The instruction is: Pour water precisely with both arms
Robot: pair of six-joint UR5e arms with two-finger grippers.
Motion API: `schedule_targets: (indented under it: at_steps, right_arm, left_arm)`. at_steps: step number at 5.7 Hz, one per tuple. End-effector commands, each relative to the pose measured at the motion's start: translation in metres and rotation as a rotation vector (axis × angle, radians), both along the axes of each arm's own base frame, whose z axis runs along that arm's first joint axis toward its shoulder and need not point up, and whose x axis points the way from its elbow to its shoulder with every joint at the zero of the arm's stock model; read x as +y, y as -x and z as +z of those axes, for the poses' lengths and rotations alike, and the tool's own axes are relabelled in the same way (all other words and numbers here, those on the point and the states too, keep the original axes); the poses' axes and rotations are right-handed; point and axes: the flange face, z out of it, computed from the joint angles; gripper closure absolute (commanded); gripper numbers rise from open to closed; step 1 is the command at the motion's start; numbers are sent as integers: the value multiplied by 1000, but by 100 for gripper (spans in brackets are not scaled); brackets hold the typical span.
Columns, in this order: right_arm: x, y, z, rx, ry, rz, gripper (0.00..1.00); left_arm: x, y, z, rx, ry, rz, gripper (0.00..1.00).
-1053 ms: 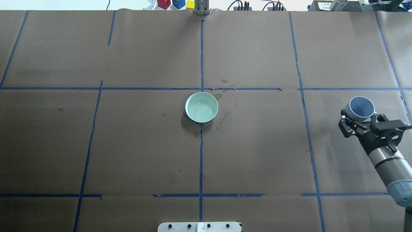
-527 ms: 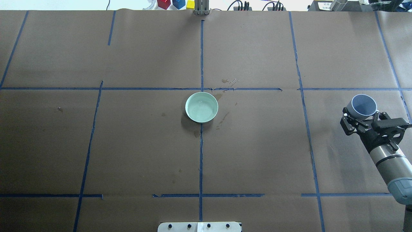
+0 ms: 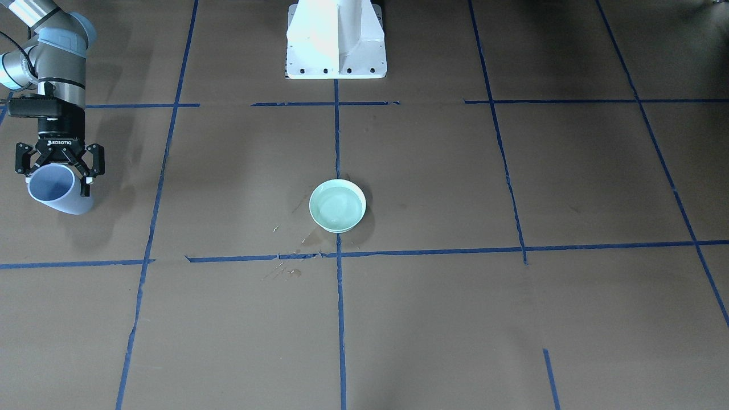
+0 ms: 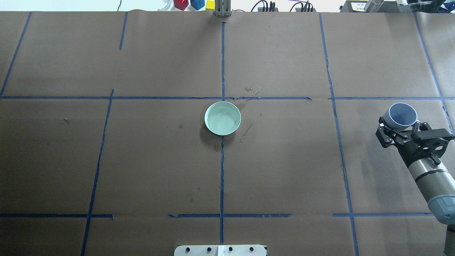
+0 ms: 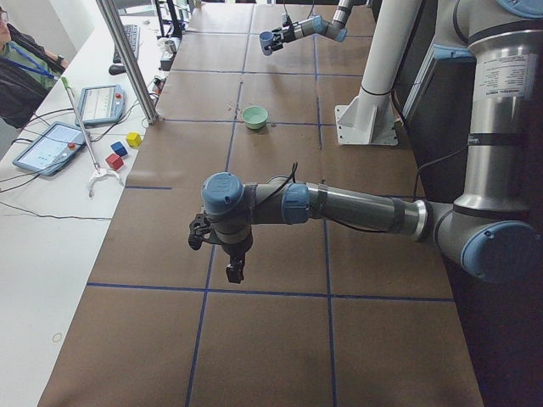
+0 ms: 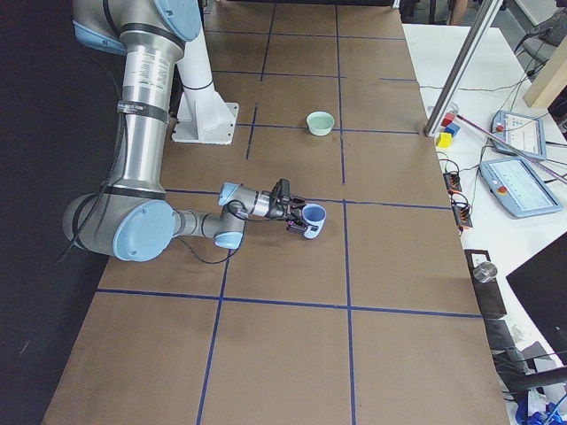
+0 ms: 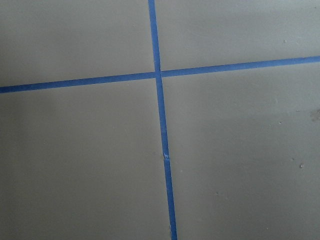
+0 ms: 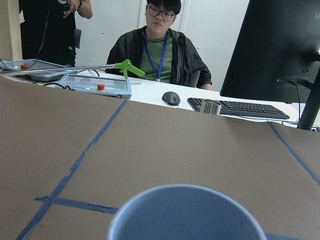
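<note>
The water (image 4: 223,120) sits in the green bowl (image 4: 223,118) while, well to the bowl's right, the right gripper (image 4: 401,132), pinching the blue cup (image 4: 401,116), has drifted slightly farther away, so pouring looks finished.

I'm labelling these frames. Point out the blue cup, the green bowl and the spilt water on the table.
blue cup (image 4: 402,115), overhead exterior view, on its inner wall.
green bowl (image 4: 223,118), overhead exterior view, on its inside.
spilt water (image 3: 283,271), exterior front-facing view, on the shiny streaks below the tape line.

Red (image 4: 181,4), blue (image 4: 197,3) and yellow (image 4: 210,4) blocks beyond the table's far edge.
</note>
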Motion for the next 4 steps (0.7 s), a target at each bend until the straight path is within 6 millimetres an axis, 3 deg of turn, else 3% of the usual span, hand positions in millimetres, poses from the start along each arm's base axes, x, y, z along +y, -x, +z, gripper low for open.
schedule_targets:
  at_steps: [1,2,4]
  right_arm:
    - [-2,-2,-1,-8,-1,12,11]
    - [-5,-5,-1,-8,-2,21,1]
    - [-7,-9,-4,-18,-10,26,0]
  left_arm:
    - [0,0,-1,1,-3,1,0]
    - [0,0,0,1,0,0,0]
    - [0,0,-1,1,-2,0,0]
